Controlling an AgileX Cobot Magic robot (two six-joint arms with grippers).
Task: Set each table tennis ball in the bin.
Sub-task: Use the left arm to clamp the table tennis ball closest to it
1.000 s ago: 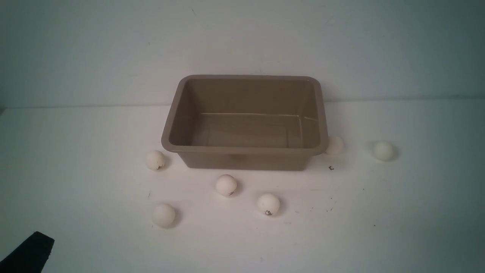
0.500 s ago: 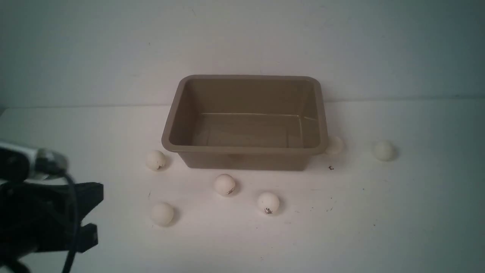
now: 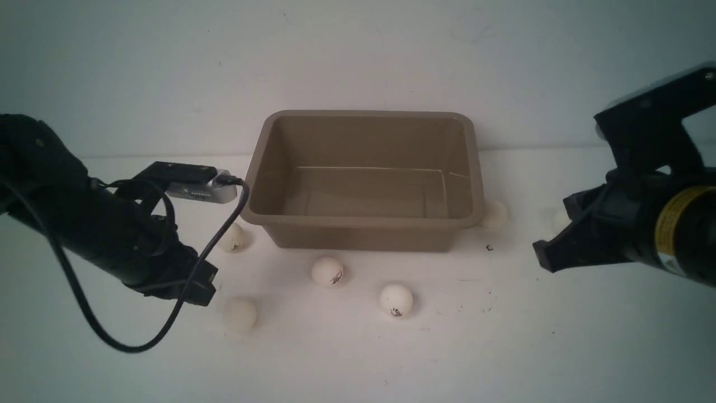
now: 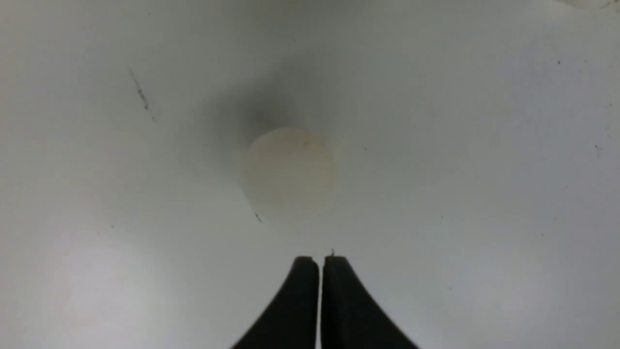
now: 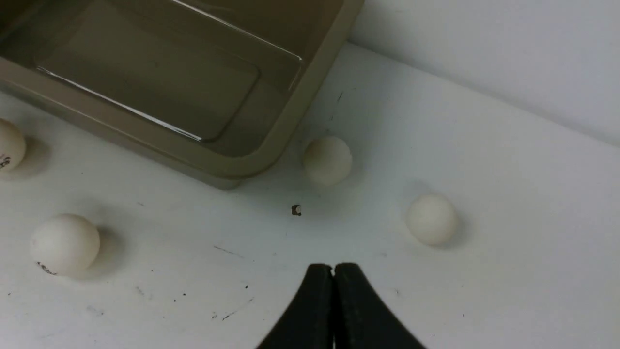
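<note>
1. The bin (image 3: 358,221) stands at the middle of the white table (image 3: 358,364), close to the back wall. All six table tennis balls lie on the table outside it.
2. The left-corner ball (image 3: 232,238) lies just beside the bin's front left corner.
3. The centre ball (image 3: 327,271) and the printed ball (image 3: 396,299) lie in front of the bin, apart from each other; each carries a dark mark.
4. The front-left ball (image 3: 240,313) lies just ahead of the left gripper (image 4: 319,261).
5. The right-corner ball (image 3: 495,214) sits against the bin's front right corner. The outer ball (image 5: 432,219) lies further right, apart from it.
6. Left gripper: jaws pressed together, holding nothing, low over the table.
7. Right gripper (image 5: 333,269): jaws closed, empty, above the table near the two right-hand balls.
</note>
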